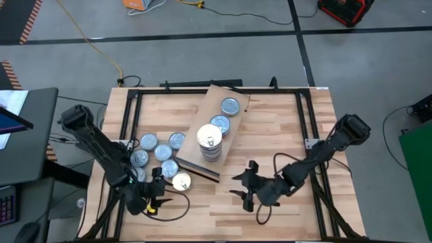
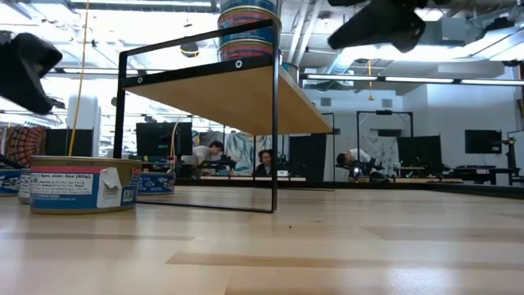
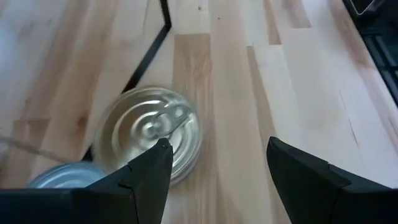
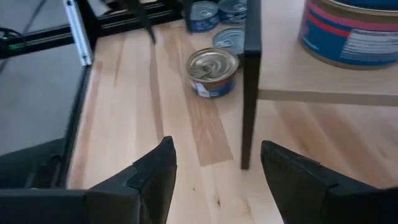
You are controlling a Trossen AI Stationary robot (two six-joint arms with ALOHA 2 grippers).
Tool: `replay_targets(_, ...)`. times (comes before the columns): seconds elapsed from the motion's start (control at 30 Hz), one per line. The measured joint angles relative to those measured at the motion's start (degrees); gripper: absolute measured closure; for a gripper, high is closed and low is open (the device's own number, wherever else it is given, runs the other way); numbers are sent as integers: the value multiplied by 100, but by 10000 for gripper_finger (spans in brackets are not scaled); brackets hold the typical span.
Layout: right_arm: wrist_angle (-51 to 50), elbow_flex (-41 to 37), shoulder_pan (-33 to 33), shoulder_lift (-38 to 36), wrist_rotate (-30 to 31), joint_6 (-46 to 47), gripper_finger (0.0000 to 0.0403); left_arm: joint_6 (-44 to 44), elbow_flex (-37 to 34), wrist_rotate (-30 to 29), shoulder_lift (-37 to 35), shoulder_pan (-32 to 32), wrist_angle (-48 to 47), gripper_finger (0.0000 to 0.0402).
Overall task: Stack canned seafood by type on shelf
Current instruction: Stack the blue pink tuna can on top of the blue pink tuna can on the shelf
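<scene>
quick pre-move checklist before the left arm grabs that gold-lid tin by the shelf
1. Left pincer open, holding nothing: ok.
2. Pale gold pull-tab round tin upright on the slatted wooden tabletop: ok.
3. Pincer lined up over that tin: not ok, tin sits off to one side.
4. Room beside the tin: cannot tell, a silver-topped tin lies close.
5. Right pincer open, away from the light-wood shelf board: ok.

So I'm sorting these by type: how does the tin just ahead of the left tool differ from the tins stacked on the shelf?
The pull-tab tin sits unstacked on the tabletop by the left tool, which is open; the stacked tins stand piled on the shelf. It is a single tin; the stack is several high. Both have pale pull-tab lids.
</scene>
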Motion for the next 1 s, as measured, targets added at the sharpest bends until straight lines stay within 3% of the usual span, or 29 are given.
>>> replay_targets(0.1,-20,-38,130,1,271,-29,143,70,6,27,437,93,139,153)
replay_targets(0.33,-46,-38,191,1,276,-248,143,298,288,129,1141,304,-28,153)
replay_targets(0.53,-50,-38,190,1,274,-335,143,1234,511,570,1694,524,942,152)
replay_targets(0.83,-30,-38,257,1,268,-287,143,3191,1094,743,2888,1066,2910,152)
replay_targets(1.0,-50,-36,368,1,71,-283,143,3641,1758,940,2981,1112,2458,152)
